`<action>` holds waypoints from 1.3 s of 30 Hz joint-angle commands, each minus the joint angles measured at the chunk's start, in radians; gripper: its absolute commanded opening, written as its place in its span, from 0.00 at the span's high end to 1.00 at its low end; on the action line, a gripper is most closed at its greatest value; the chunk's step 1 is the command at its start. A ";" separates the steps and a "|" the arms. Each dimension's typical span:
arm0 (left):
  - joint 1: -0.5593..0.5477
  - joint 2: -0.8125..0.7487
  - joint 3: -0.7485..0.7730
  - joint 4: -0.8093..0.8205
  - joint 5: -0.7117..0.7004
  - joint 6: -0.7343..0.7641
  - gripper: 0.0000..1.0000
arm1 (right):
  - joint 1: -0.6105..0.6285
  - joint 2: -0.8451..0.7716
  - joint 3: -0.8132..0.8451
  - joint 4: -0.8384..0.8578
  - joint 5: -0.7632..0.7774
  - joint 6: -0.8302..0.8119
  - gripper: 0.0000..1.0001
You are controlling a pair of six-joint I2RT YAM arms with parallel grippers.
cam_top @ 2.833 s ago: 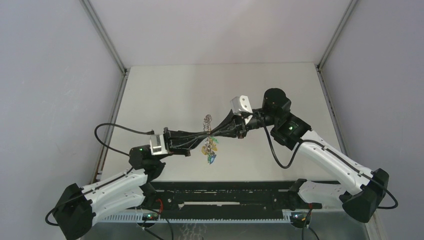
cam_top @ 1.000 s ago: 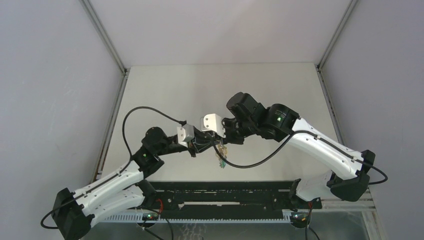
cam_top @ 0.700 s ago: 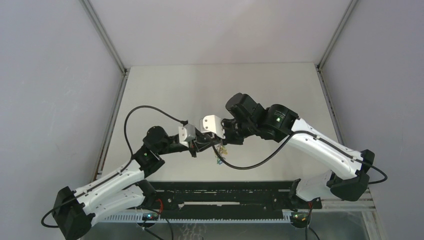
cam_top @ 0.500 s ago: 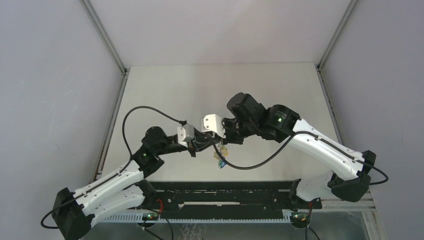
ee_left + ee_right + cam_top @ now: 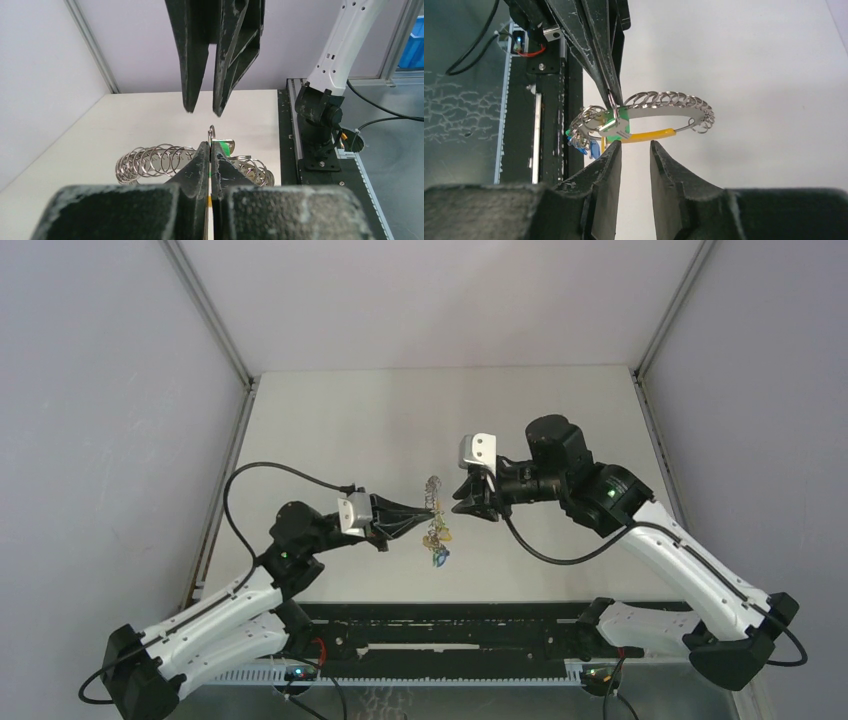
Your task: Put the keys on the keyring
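Observation:
The keyring [image 5: 432, 490] is a silvery chain-like loop with a yellow band [image 5: 649, 135], held in the air above the table. My left gripper [image 5: 417, 513] is shut on it; the left wrist view shows the jaws [image 5: 210, 148] pinched on the loop [image 5: 150, 160]. The keys hang on the loop: a green head [image 5: 616, 127] and a blue head [image 5: 592, 148], dangling in the top view [image 5: 438, 550]. My right gripper [image 5: 457, 502] is open and empty, its tips [image 5: 636, 146] just short of the yellow band, not touching it.
The pale table [image 5: 400, 420] is bounded by grey walls and metal corner posts [image 5: 205, 310]. A black rail [image 5: 450, 625] runs along the near edge between the arm bases. The right arm's base [image 5: 320, 107] shows in the left wrist view.
The two grippers were pressed together at the keyring; now the right gripper has let go, opened and drawn back to the right. The left gripper has stayed near the middle, keeping the keyring.

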State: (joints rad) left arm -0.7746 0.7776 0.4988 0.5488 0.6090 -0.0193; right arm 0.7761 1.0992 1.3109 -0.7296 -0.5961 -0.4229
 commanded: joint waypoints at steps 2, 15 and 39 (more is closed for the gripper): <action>-0.001 -0.026 -0.013 0.088 -0.015 -0.016 1.00 | -0.038 0.002 -0.057 0.213 -0.163 0.141 0.73; -0.001 -0.029 -0.014 0.105 -0.015 -0.028 1.00 | -0.044 0.033 -0.058 0.228 -0.238 0.179 0.76; -0.001 -0.052 -0.041 0.196 -0.029 -0.062 1.00 | -0.087 0.027 -0.058 0.180 -0.259 0.180 1.00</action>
State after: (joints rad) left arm -0.7746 0.7479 0.4698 0.6243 0.5934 -0.0498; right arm 0.7044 1.1465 1.2423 -0.5583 -0.8326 -0.2543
